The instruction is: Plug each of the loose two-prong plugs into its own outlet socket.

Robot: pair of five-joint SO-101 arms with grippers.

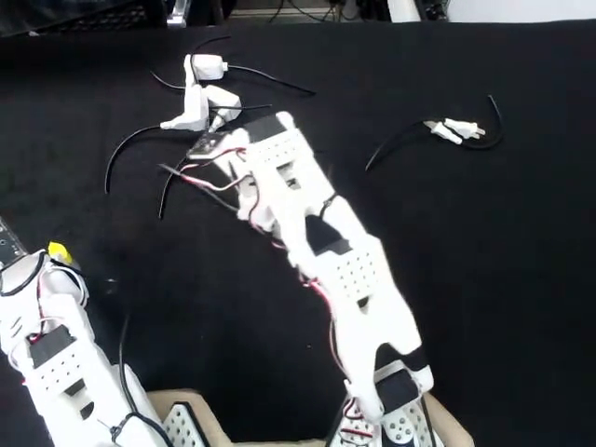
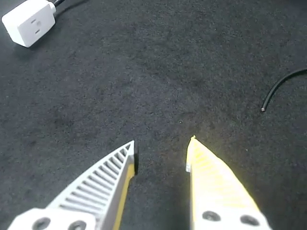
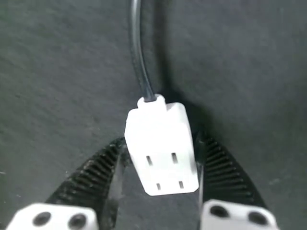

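Note:
A white outlet socket [image 3: 162,148] on a black cord sits between the fingers of my right gripper [image 3: 159,140], which is part open around its two sides, slots facing the camera. In the high view this gripper [image 1: 207,110] is near the middle of the black table with that socket [image 1: 224,98] in it. A second white socket [image 1: 207,67] lies just beyond. A loose white two-prong plug [image 1: 453,129] with a curled black cord lies far to the right. My left gripper [image 2: 163,148] hovers open over bare cloth near the front left [image 1: 58,253]; a white socket [image 2: 29,21] lies ahead of it.
Black cords [image 1: 130,144] loop over the cloth around the sockets, and a loose cord end [image 2: 283,88] lies near my left gripper. The right arm [image 1: 326,251] stretches diagonally across the middle of the table. The table's back edge [image 1: 298,20] runs behind the sockets.

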